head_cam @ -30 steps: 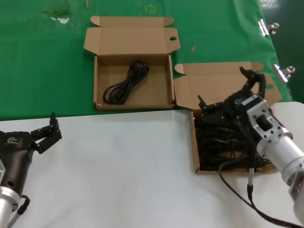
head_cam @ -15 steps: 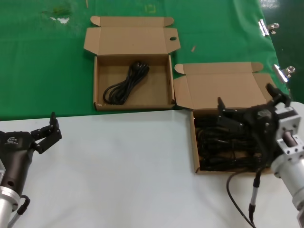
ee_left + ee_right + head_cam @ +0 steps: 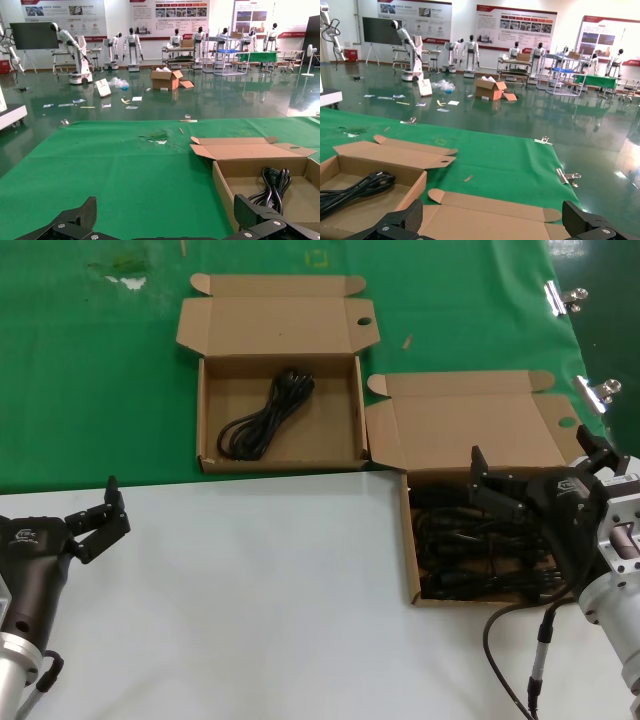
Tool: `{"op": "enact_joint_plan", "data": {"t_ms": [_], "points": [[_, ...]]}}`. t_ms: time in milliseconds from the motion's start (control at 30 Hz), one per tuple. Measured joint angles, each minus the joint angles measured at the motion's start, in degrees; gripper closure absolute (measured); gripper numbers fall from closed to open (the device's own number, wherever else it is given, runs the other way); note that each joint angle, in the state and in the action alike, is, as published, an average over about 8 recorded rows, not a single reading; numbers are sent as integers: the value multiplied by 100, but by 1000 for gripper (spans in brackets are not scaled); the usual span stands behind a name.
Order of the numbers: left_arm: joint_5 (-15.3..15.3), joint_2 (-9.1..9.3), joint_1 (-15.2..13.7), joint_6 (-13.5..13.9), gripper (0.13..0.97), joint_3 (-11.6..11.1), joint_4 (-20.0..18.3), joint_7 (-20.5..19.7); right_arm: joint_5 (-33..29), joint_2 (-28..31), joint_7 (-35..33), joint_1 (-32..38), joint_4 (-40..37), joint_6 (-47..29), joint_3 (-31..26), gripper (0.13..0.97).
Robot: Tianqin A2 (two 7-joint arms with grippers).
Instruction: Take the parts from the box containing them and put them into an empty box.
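Black power cords [image 3: 480,545] lay tangled in a heap inside the near cardboard box [image 3: 408,540], which sat on the white table [image 3: 250,600] at my right, its hinged lid [image 3: 470,425] folded back onto the green cloth [image 3: 90,360]. One more looped cord [image 3: 265,415] rested alone in the far cardboard box [image 3: 205,415], which stood on the green cloth with its own lid [image 3: 275,325] open and its round hole [image 3: 365,322] showing. The two boxes sat close, corner almost to corner.

My right gripper [image 3: 540,480] hung over the near box's right half, above the heap, its fingers spread wide and holding nothing; one fingertip [image 3: 478,462] reached toward the box's middle. In my right wrist view both finger ends framed the open lid, with the far box's cord [image 3: 350,187] off to one side.

My left gripper [image 3: 98,515] waited over the white table at my left, well apart from both boxes, jaws parted and empty. Metal binder clips [image 3: 560,295] pinned the green cloth's far right edge.
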Motion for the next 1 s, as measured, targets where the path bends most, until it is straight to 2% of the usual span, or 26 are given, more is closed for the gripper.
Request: {"op": "enact_joint_plan", "data": {"t_ms": [1000], "points": [[0,0,0,0,132,0,0,0,0,0,0,0,0,0,0,129]]}}
